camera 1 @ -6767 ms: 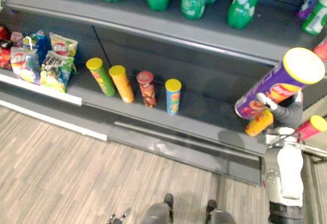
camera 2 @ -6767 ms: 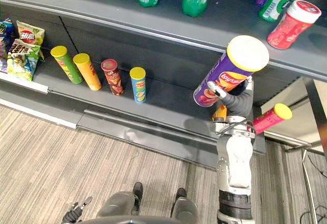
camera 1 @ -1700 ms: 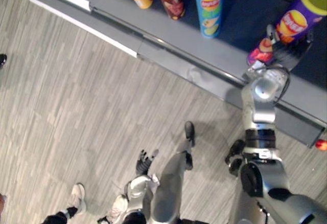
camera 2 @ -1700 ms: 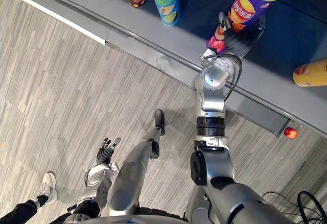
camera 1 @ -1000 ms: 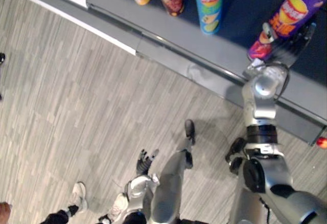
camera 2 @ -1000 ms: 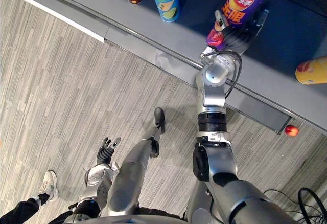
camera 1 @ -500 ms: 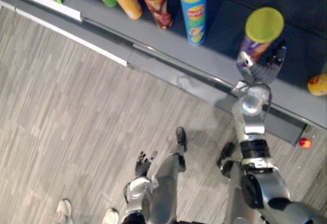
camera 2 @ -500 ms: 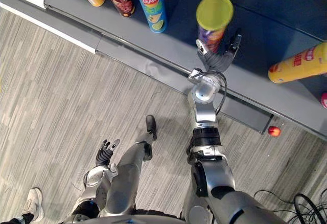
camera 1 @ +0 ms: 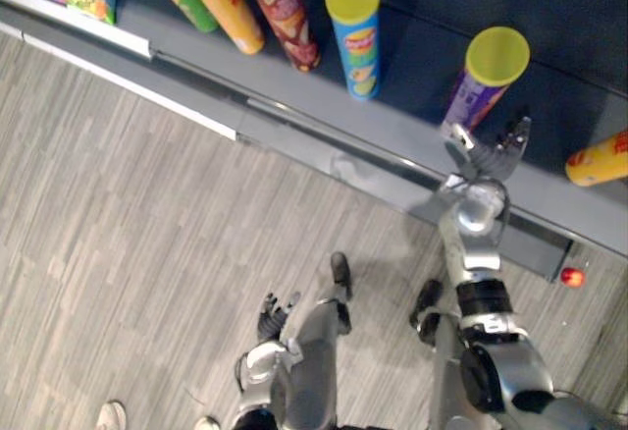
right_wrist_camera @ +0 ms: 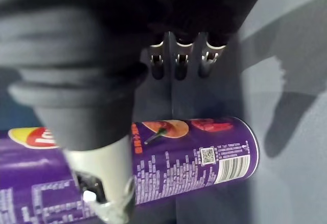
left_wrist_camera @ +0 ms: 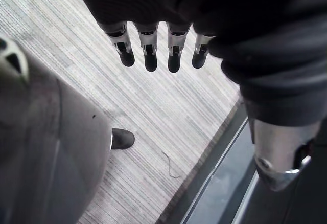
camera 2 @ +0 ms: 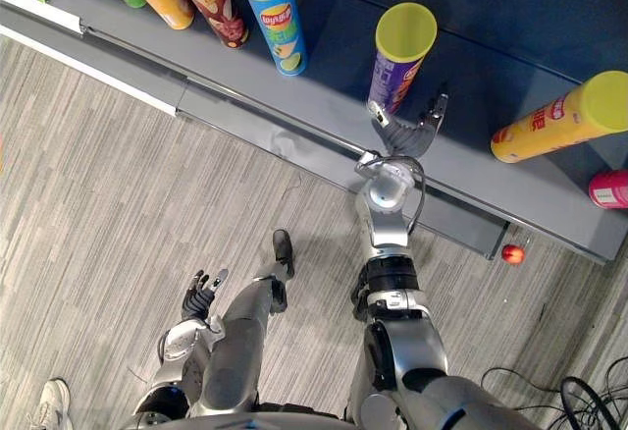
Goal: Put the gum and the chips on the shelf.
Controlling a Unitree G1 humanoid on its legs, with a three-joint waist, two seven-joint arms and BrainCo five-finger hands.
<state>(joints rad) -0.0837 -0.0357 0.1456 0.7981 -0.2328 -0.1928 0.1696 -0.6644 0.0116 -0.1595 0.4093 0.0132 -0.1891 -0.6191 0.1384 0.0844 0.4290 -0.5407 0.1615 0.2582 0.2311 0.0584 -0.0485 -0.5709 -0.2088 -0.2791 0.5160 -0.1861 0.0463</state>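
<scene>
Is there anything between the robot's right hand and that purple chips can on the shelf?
Nothing visible. The right hand is open right at the base of the purple chips can, which stands upright on the shelf, apart from the blue can.

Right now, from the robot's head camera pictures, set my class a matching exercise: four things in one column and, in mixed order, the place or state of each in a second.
Things
1. purple can
2. orange can
3. red ball
4. right robot hand

Places or states
A. on the floor, near the foot of the shelf
B. open, close by the purple can
C. standing upright on the shelf
D. standing on the shelf, to the right of the purple can

Pairs: 1-C, 2-D, 3-A, 4-B
</scene>
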